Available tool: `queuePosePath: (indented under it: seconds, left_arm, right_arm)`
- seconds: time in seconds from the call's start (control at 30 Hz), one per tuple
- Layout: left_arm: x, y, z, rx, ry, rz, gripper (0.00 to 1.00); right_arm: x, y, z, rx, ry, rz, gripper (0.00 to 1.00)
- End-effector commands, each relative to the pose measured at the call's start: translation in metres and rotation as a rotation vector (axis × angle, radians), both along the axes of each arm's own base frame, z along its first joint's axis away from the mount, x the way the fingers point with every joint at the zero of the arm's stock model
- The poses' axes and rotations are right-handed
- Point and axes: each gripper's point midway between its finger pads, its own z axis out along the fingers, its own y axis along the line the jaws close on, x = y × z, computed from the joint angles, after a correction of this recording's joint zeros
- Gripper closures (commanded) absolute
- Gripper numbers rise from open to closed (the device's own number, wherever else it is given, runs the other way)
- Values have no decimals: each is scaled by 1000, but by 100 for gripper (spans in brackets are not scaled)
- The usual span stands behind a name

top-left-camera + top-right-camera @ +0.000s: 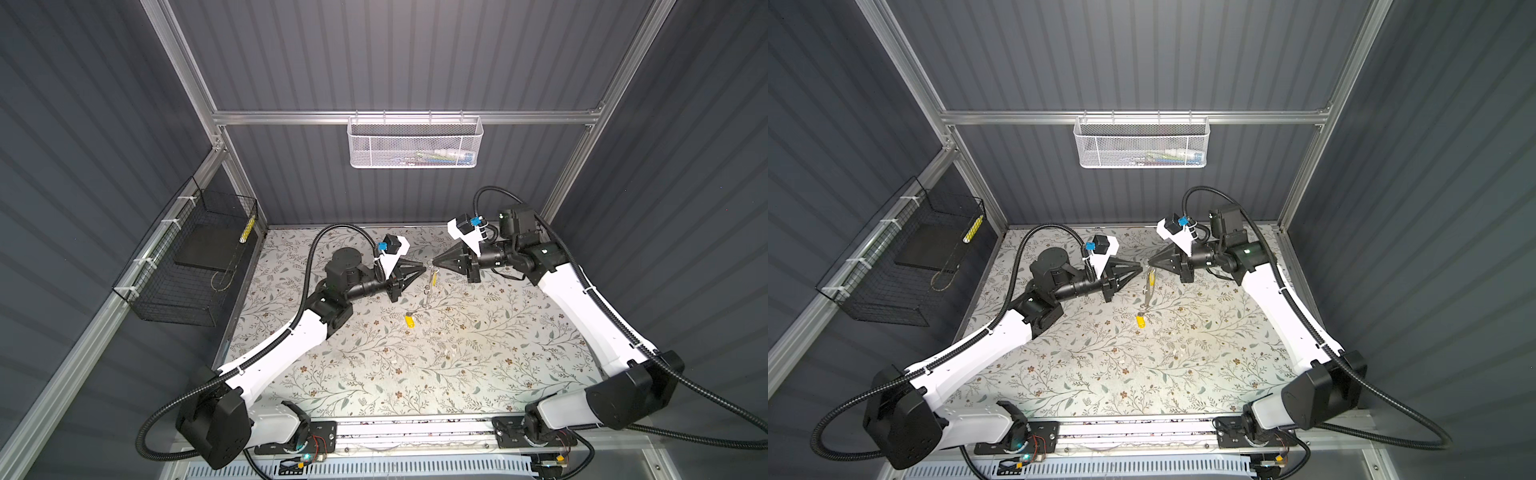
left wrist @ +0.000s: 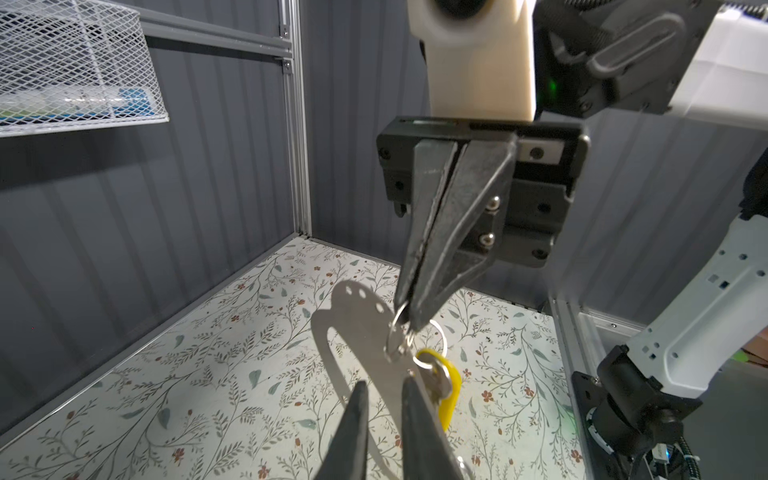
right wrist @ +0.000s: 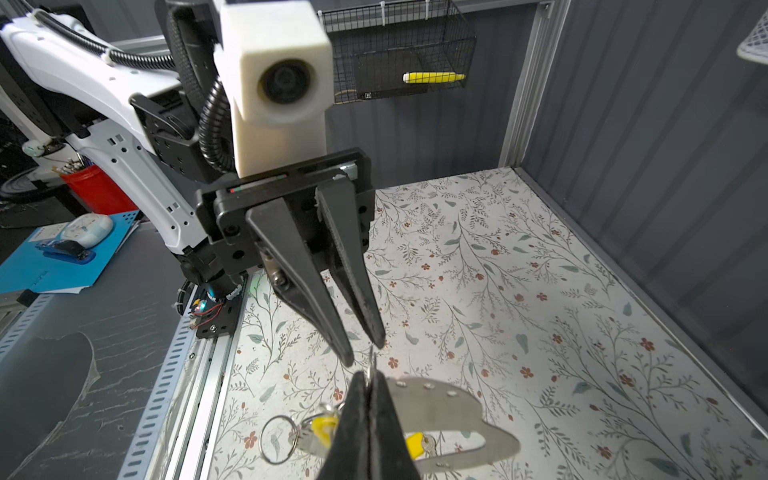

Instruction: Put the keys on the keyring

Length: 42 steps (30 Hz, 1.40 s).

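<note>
The keyring (image 2: 357, 324), a flat grey metal oval loop, hangs above the floral table. My right gripper (image 2: 409, 322) is shut on a thin wire ring at the loop's top edge. One of the keys (image 2: 451, 388), a yellow tag with a silvery metal piece, dangles from a ring beside the loop. The other key (image 1: 410, 321) lies on the table below, seen in both top views. My left gripper (image 2: 385, 380) faces the right one tip to tip. Its fingers stand a narrow gap apart with nothing between them.
A white mesh basket (image 1: 415, 143) hangs on the back rail. A black wire basket (image 1: 195, 257) is fixed to the left wall. Aluminium frame posts and grey panels enclose the table, and a metal rail (image 1: 415, 428) runs along its front edge.
</note>
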Motion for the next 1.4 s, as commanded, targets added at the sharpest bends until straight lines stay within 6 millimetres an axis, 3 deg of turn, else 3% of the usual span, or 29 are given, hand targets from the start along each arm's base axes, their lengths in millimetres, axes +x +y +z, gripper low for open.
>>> queuePosePath:
  seconds: [0.0, 0.37, 0.8, 1.37]
  left_arm:
    - [-7, 6, -1, 109, 0, -7, 82]
    - [-31, -8, 4, 151, 31, -220, 75]
    - [-25, -22, 2, 131, 70, -277, 72]
    - [-25, -28, 0, 125, 82, -314, 85]
  right_arm:
    - [-17, -11, -15, -130, 53, 32, 100]
    - [-20, -13, -18, -230, 83, 84, 100]
    - [-25, -3, -19, -215, 70, 127, 100]
    - [-25, 2, -16, -180, 52, 149, 100]
